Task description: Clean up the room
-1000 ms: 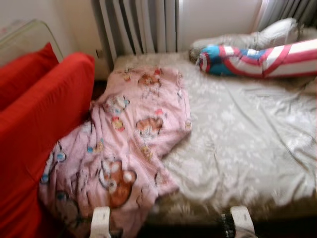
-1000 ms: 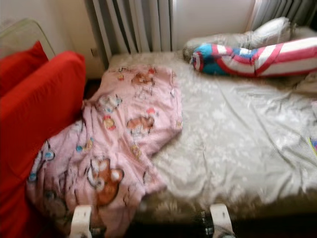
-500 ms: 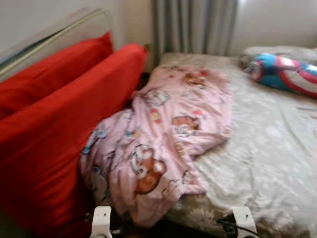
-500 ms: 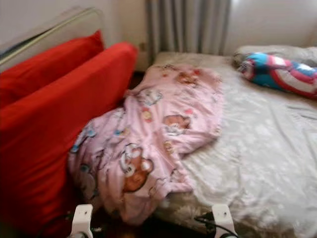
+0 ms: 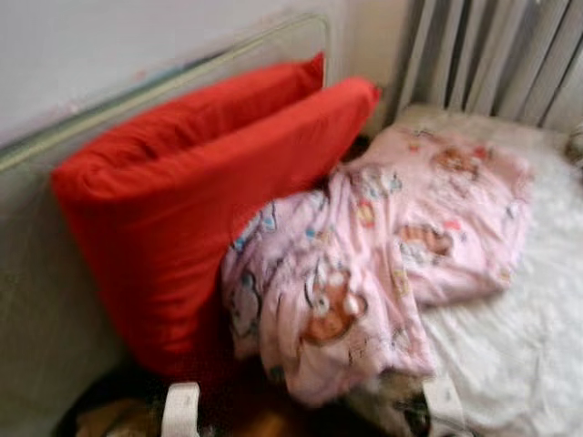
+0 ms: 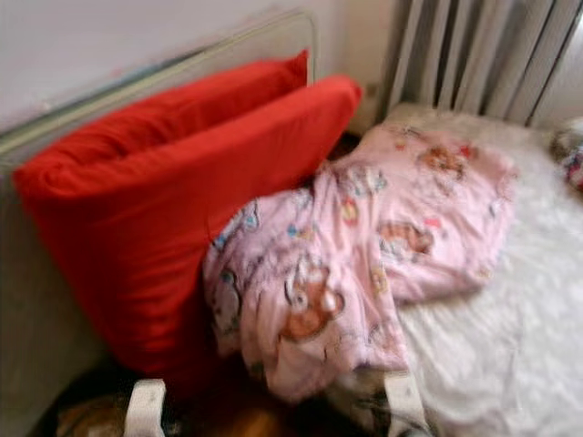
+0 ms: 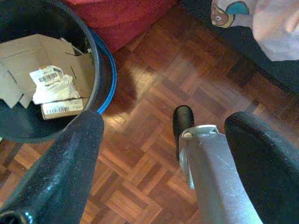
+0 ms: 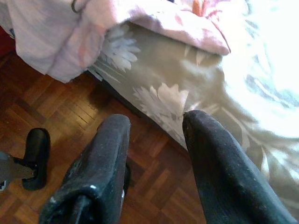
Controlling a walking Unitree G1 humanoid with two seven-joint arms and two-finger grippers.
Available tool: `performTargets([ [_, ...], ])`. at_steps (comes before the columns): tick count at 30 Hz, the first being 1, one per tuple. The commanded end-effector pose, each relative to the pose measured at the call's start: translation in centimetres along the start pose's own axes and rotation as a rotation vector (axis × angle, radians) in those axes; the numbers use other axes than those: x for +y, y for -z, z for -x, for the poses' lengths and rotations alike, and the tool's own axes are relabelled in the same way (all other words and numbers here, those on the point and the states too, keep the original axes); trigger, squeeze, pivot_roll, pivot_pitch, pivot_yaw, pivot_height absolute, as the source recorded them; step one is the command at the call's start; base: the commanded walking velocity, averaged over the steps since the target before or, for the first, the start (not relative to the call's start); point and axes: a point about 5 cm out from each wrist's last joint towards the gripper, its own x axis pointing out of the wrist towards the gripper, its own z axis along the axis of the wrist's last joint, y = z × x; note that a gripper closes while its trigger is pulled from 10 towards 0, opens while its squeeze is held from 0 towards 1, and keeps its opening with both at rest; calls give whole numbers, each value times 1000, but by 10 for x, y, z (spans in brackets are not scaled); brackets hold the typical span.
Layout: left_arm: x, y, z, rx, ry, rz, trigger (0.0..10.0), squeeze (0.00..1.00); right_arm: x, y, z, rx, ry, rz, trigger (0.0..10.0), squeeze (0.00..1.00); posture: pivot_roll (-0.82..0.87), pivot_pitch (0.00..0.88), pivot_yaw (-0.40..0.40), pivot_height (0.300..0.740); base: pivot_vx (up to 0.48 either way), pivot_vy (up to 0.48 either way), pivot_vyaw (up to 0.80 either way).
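Pink blanket (image 5: 392, 246) lies crumpled, hanging off the bed (image 5: 510, 364), unfolded; both end effectors (image 7: 163, 154) (image 8: 154, 158) hang apart, empty.

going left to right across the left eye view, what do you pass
pale grey wall panel with metal rail → big red cushions → pink cartoon-print blanket → white flowered bed sheet

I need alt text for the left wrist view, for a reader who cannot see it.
The left pincer, open and holding nothing, hangs over a wooden parquet floor. Beside it stands a dark bin holding torn cardboard and crumpled labels. A red cushion and a pink blanket show at the far edge.
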Motion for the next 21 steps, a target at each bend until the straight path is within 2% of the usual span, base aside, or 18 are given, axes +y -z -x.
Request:
performTargets([
  [1, -3, -1, 0, -7, 12, 2, 10000, 0, -4, 7, 2, 16, 18, -23, 10000, 0, -99, 0, 12, 740, 0, 0, 0],
  [10, -3, -2, 0, -3, 17, 7, 10000, 0, -4, 7, 2, 20, 20, -32, 10000, 0, -98, 0, 8, 740, 0, 0, 0],
  [21, -3, -3, 0, -7, 21, 6, 10000, 0, -4, 6, 2, 23, 16, -32, 10000, 0, -97, 5, 8, 740, 0, 0, -740],
])
